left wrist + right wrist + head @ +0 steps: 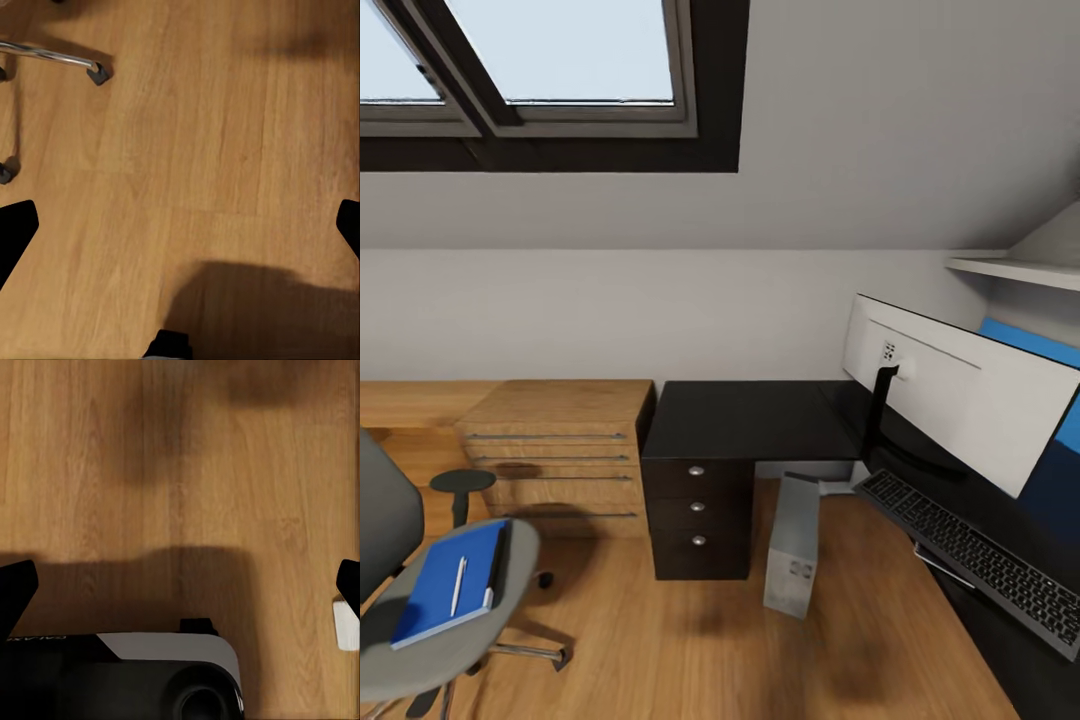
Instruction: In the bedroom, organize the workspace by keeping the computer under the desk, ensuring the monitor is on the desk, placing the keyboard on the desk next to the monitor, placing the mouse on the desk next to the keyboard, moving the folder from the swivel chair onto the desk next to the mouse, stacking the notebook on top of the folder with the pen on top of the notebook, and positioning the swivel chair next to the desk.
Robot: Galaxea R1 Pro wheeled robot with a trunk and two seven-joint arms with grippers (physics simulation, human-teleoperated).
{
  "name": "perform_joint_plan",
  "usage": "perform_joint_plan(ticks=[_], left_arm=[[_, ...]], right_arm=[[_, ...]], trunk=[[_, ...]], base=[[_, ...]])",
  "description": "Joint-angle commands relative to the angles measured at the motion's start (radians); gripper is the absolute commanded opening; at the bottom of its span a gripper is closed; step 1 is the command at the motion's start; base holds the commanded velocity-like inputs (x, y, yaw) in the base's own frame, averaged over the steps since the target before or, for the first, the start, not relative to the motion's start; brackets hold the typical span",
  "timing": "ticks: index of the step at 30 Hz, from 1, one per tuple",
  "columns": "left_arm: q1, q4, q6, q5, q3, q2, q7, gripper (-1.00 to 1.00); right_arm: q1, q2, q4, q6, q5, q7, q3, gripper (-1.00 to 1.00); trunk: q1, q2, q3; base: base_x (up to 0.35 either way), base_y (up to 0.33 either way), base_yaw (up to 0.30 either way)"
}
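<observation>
Approach phase: both grippers w/ jaws wide over bare floor, nothing held; folder w/ pen on it lies on swivel chair seat, well left of desk, so next, I reckon: roll to chair, grab folder.

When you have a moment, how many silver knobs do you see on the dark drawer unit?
3. They sit in a vertical line on the drawer unit front: top knob, middle knob, bottom knob. Its other faces are out of sight.
</observation>
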Motion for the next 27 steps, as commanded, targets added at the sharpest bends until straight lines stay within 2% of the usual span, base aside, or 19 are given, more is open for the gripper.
perform_joint_plan(ticks=[1, 6, 27], left_arm=[[-0.001, 0.001, -0.005, 0.005, -0.007, 0.001, 0.008, 1.0], [-0.001, 0.001, -0.008, 0.005, -0.006, 0.002, 0.008, 1.0], [-0.001, 0.001, -0.009, 0.006, -0.004, 0.001, 0.004, 1.0]], right_arm=[[-0.001, 0.0, 0.001, -0.003, 0.003, -0.005, 0.0, 1.0], [-0.001, 0.0, 0.001, -0.003, 0.003, -0.005, 0.0, 1.0], [-0.001, 0.001, 0.0, -0.004, 0.002, -0.002, 0.0, 1.0]], trunk=[[0.0, -0.001, -0.001], [0.0, -0.001, -0.001], [0.0, -0.001, -0.001]], base=[[0.129, -0.248, 0.0], [0.106, -0.165, 0.0], [0.008, -0.043, 0.0]])
